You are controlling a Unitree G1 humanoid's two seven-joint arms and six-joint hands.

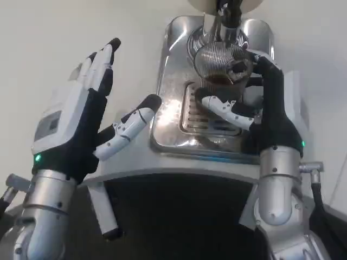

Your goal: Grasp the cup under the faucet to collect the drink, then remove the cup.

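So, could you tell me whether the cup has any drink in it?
Yes, partly filled: dark liquid shows low inside the cup.
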